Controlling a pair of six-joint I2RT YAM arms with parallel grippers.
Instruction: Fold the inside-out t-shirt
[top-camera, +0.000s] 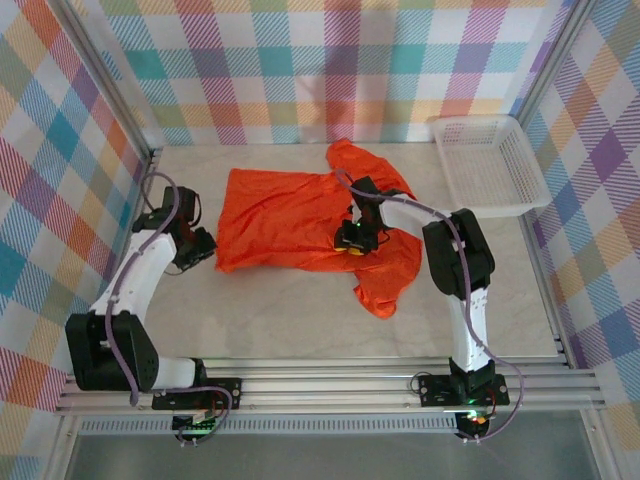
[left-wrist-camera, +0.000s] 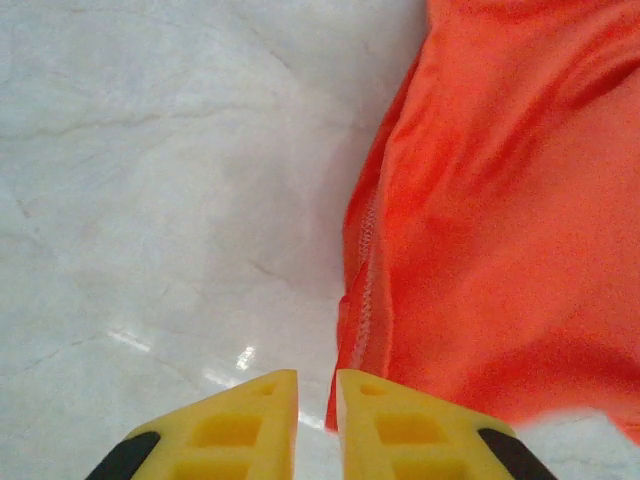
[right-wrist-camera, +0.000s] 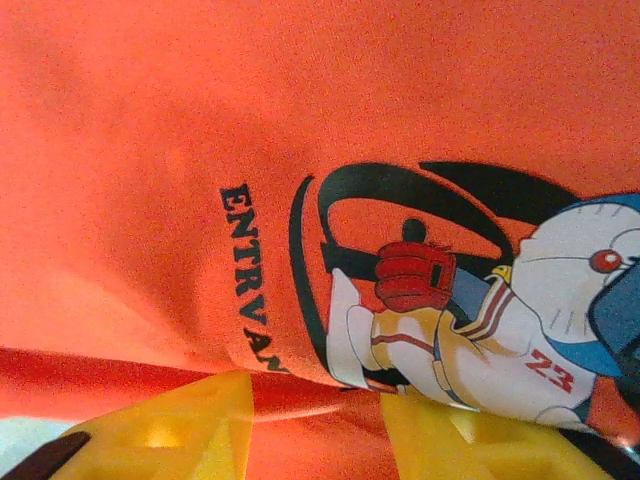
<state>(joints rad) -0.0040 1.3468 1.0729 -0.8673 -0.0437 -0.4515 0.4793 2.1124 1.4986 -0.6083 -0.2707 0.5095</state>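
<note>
Seeing the inside-out t-shirt (top-camera: 290, 220) crumpled mid-table (top-camera: 300, 330), one end trailing toward the near edge; sleeves and collar are hard to sort out from above. Left gripper (top-camera: 203, 248) sits just off the shirt's left edge. On its wrist cam the jaws are barely parted, a thin slit showing bare table, with the stitched hem (left-wrist-camera: 362, 290) just beside the right finger (left-wrist-camera: 400, 425); no cloth visibly in it. Right gripper (top-camera: 352, 240) is over the shirt. On its wrist cam the yellow fingers (right-wrist-camera: 190, 415) straddle a raised fold; can't tell if it's pinched. The chest print (right-wrist-camera: 470, 300) is cut off by the fold and the frame edge, lettering unreadable past "ENTRVAN". White basket (top-camera: 447, 167) is far right.
</note>
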